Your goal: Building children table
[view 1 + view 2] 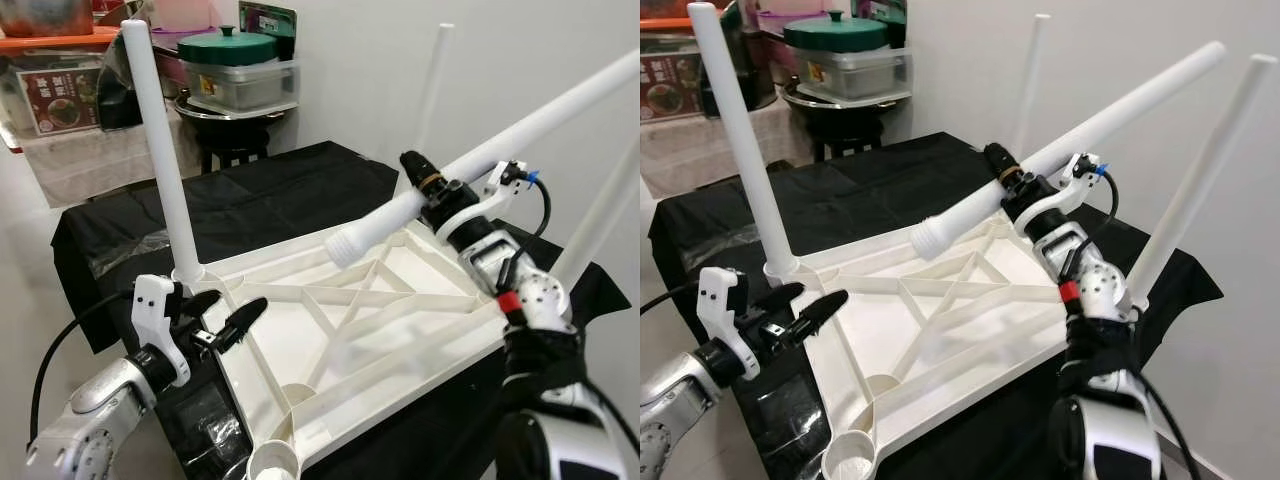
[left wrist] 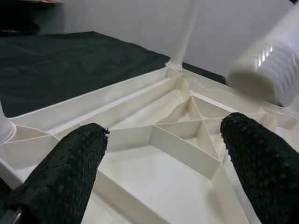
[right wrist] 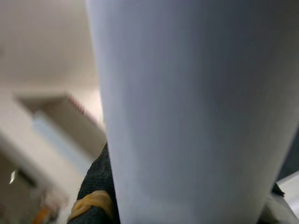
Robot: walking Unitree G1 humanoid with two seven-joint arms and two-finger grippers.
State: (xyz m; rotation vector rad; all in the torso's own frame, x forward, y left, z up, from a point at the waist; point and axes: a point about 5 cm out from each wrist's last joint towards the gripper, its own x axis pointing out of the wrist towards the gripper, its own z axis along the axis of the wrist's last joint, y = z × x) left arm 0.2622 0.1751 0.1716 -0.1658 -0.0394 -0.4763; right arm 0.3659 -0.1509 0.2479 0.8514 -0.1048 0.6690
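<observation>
The white plastic table top (image 1: 300, 420) lies upside down on a black cloth. Three white legs stand in its corner sockets: one at the near left (image 1: 160, 140), one at the far corner (image 1: 432, 90) and one on the right (image 1: 600, 215). My right gripper (image 1: 425, 190) is shut on the fourth leg (image 1: 540, 120), holding it tilted above the table, threaded end (image 1: 345, 245) down towards the centre. The front corner socket (image 1: 275, 462) is empty. My left gripper (image 1: 236, 302) is open at the table's left edge, beside the near-left leg's base. Its fingers (image 2: 60, 177) frame the ribbed underside (image 2: 177, 135).
The black cloth (image 1: 260, 200) covers the support under the table. Behind it stands a stool with a green lid (image 1: 230, 55) on a clear container. A cluttered shelf (image 1: 60, 90) is at the back left. A white wall (image 1: 380, 60) runs close along the right.
</observation>
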